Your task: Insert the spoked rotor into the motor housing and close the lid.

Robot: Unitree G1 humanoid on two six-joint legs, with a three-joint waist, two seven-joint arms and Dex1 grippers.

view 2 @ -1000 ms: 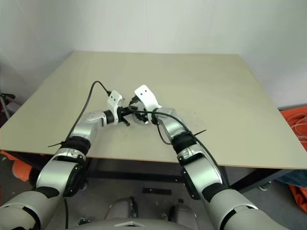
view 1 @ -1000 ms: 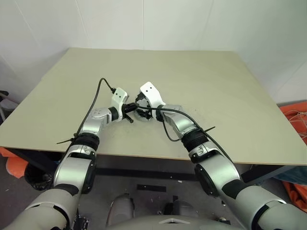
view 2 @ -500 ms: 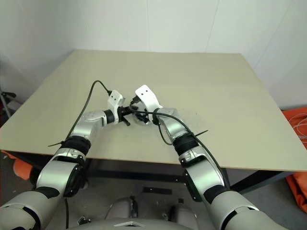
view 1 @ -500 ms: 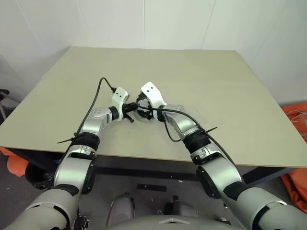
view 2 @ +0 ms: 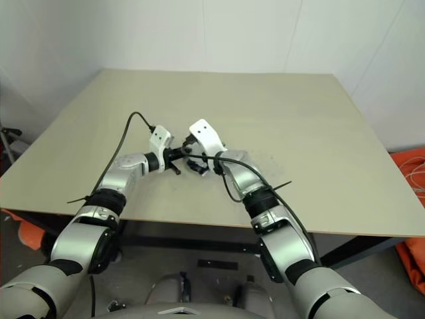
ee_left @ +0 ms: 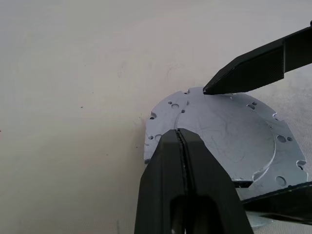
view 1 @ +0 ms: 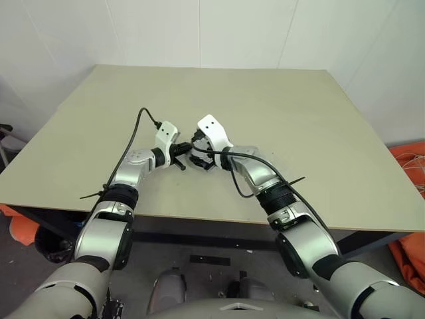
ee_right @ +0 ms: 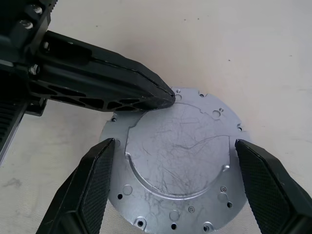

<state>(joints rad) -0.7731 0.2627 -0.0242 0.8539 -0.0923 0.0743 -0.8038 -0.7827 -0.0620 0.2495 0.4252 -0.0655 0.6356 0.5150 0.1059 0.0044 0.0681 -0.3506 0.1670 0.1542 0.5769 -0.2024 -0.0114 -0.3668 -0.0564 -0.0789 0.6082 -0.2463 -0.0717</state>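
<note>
Arms are meeting mid-worktop [view 1: 299, 119] in the head view. Left wrist view: the left gripper [ee_left: 180, 134], pinched shut, is pressing the lid [ee_left: 229, 141]. Right wrist view: the right gripper [ee_right: 183, 161] is straddling that lid wide, not touching.

In the head views the arms' wrists hide the silvery disc [ee_right: 178, 161]; its underside is unseen.

Both arms reach over the beige table [view 2: 292, 139], meeting near its front centre. Left gripper [view 2: 178, 158] and right gripper [view 2: 194, 161] nearly tip to tip; the silvery disc that sits between is largely hidden in the head views.
</note>
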